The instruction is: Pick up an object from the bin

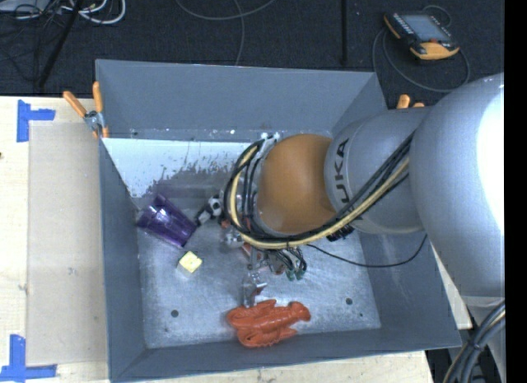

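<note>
- You are looking down at the gripper (pixel 251 292). It is hanging low in the grey bin (pixel 123 291), under the arm's round orange cover (pixel 292 182).
- Its tip is pointing down at the bin floor. You cannot tell if it is spread apart or pinched together.
- An orange-red toy shaped like a lobster (pixel 268 322) is lying flat just below the gripper tip in the view, close to the bin's near wall.
- The toy's top edge is sitting right by the tip, but you cannot tell if the two are touching.
- A small yellow cube (pixel 190 263) is resting toward the view's left of the gripper, a little apart from it.
- A purple see-through cup (pixel 165 223) is lying on its side, farther left and farther back than the cube.
- A tiny black and white thing (pixel 213 206) is sitting behind the gripper, near the arm's cables. It is too small to name.
</note>
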